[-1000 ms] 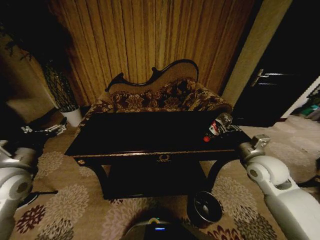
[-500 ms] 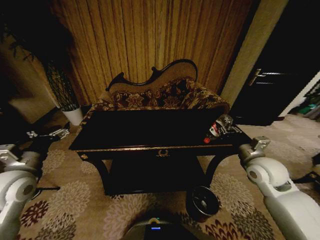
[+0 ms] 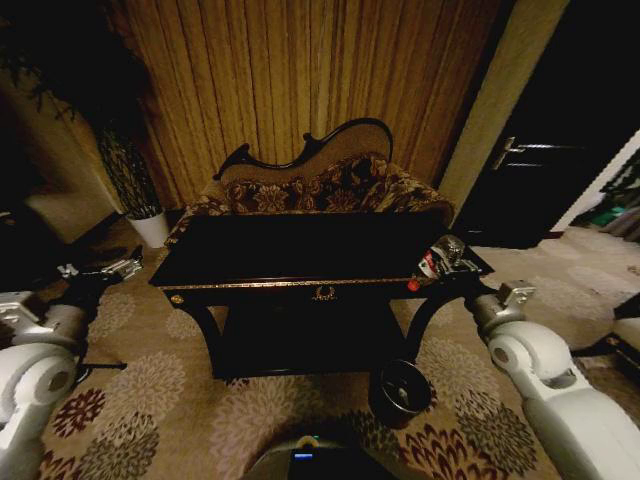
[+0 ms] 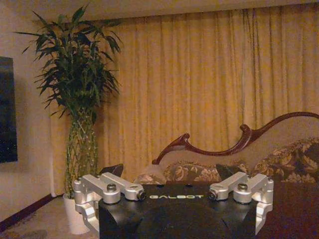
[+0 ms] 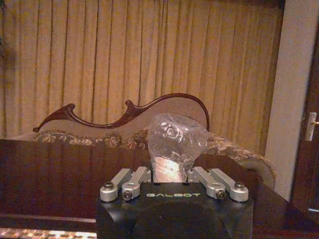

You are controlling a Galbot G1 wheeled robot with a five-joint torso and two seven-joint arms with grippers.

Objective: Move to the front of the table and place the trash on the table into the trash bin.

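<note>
One bottle (image 3: 432, 263) is above the worktop (image 3: 300, 260), red cap toward us; right gripper (image 3: 462, 266) fingers seemingly hold it. Left gripper (image 3: 112, 268) fingers spread wide.

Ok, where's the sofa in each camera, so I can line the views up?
Head view: the sofa is centre frame, just behind the table.
Left wrist view: sofa across the picture's lower right, curved frame rising toward the edge.
Right wrist view: sofa across the middle, beyond the table.
Shared landmark: the pleated curtain behind it.
</note>
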